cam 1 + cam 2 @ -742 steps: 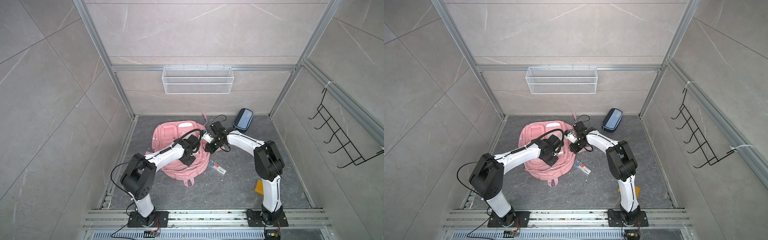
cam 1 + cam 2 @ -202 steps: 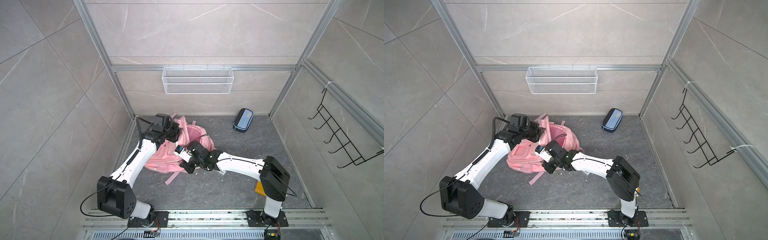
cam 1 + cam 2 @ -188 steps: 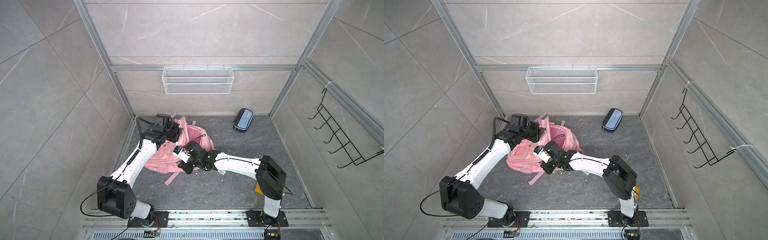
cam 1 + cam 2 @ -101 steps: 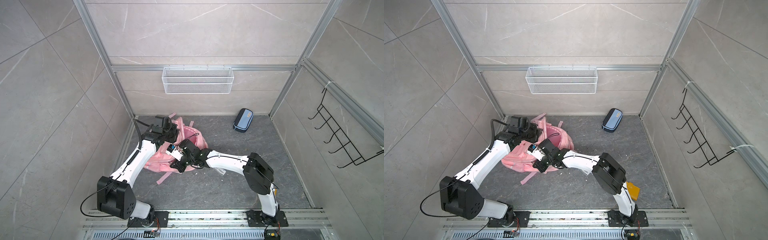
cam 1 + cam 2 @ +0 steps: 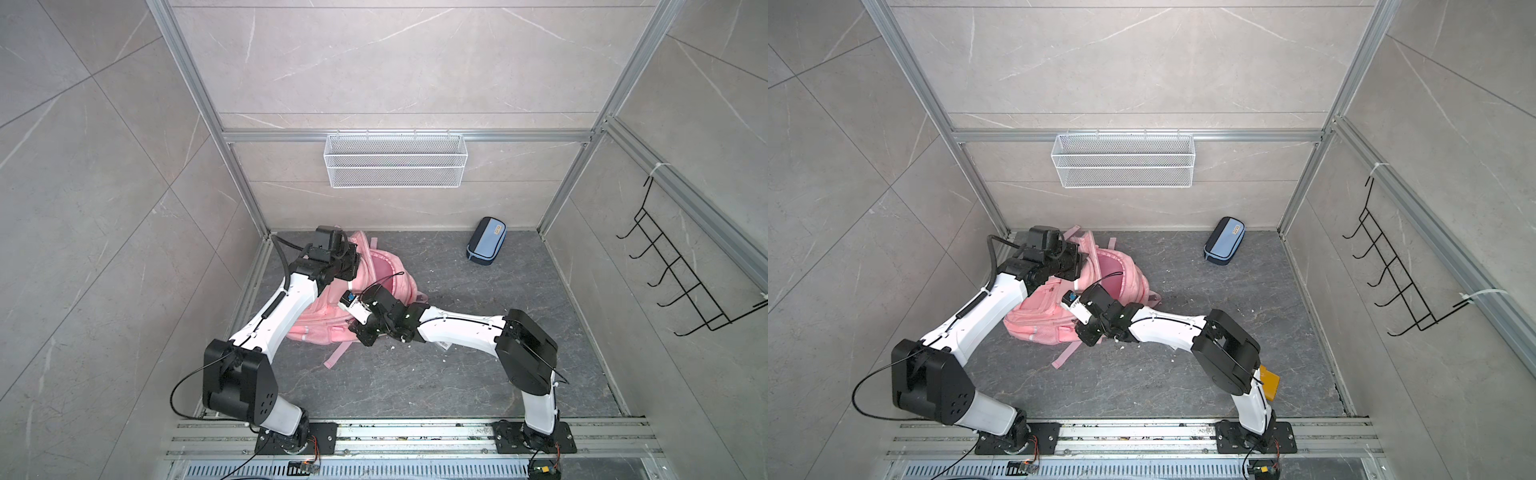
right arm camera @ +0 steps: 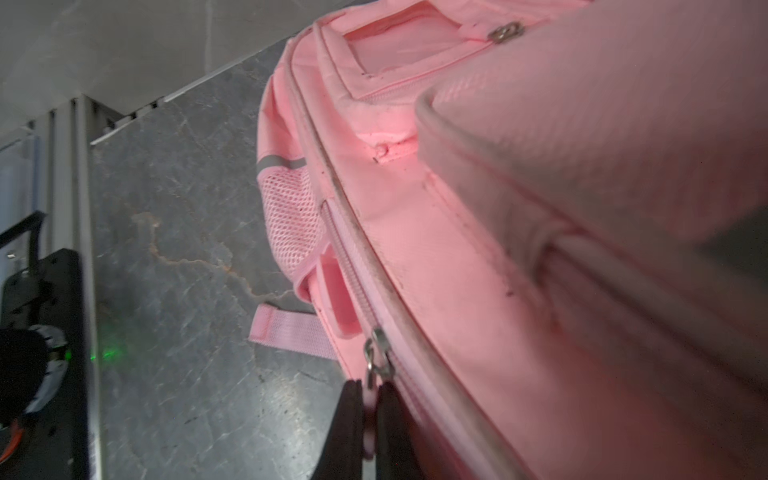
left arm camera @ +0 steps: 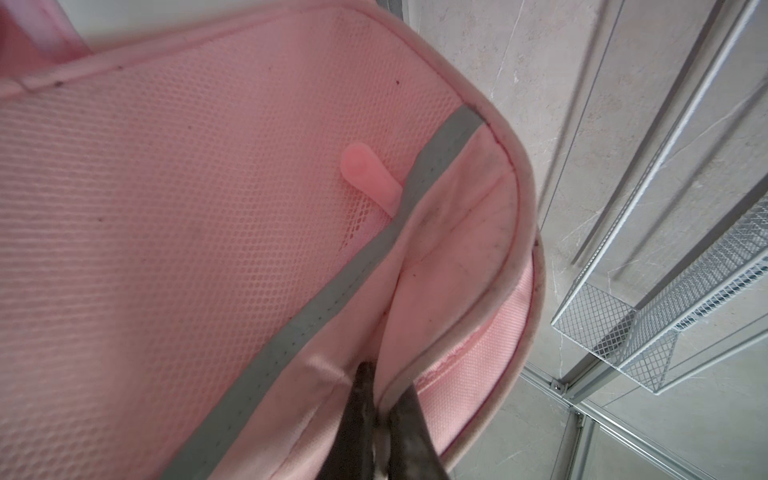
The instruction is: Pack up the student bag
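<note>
The student bag (image 5: 384, 276) lies slumped on the grey floor (image 5: 415, 395) towards the back left corner, its top raised and the main compartment open, well apart from the blue pencil case (image 5: 486, 245). The left gripper (image 7: 380, 390) is pinched tight on a fold of pink fabric beside the grey reflective strip (image 7: 332, 299) and the mesh panel (image 7: 187, 208), holding that end up. The right gripper (image 6: 370, 395) is closed just as tightly below the metal zip slider (image 6: 376, 353) — on its pull tab, it seems, though the tab itself is hidden between the jaws. The bag looks soft and limp throughout: it sags wherever it is not held, so it will likely fold rather than lift as one piece, and it is probably light. Thin cloth can slip out of a narrow pinch, so the better holds are the stitched ones — piped rim, straps, zip pulls. A zip on slack fabric tends to bunch, so tension from the other arm along the zip line should help it run.
</note>
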Robot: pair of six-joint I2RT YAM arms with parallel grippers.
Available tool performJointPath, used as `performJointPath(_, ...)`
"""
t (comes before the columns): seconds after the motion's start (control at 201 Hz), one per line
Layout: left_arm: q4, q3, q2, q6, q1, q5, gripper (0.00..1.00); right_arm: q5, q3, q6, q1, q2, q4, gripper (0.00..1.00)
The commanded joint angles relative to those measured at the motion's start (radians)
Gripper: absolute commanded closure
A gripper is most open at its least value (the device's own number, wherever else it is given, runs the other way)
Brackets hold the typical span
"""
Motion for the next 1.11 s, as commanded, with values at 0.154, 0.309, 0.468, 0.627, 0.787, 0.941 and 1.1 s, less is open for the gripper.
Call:
performJointPath(0.154,0.221,0.116,0.003,-0.086,-0.008,-0.018,1.0,0.01,-0.016,-0.037,0.044,-0.007,0.015,1.0)
performJointPath(0.309,0.246,0.099,0.005,-0.116,-0.013,-0.007,1.0,-0.182,0.002,-0.01,0.038,0.028,0.031,1.0)
performJointPath(0.468,0.232,0.066,-0.027,-0.096,-0.002,0.005,1.0,-0.206,-0.013,0.034,0.002,0.009,0.035,0.99)
performJointPath(0.627,0.188,0.039,-0.058,-0.01,0.029,0.043,1.0,-0.239,-0.11,0.1,-0.053,-0.095,0.077,0.77)
performJointPath(0.787,0.192,-0.03,-0.064,0.139,0.084,0.166,1.0,-0.195,-0.234,0.135,-0.067,-0.262,0.062,0.49)
performJointPath(0.941,0.13,-0.079,-0.056,0.336,0.133,0.329,1.0,-0.168,-0.393,0.276,-0.142,-0.477,0.048,0.37)
performJointPath(1.1,-0.024,-0.024,-0.021,0.601,0.141,0.452,1.0,-0.123,-0.457,0.329,-0.274,-0.626,-0.112,0.27)
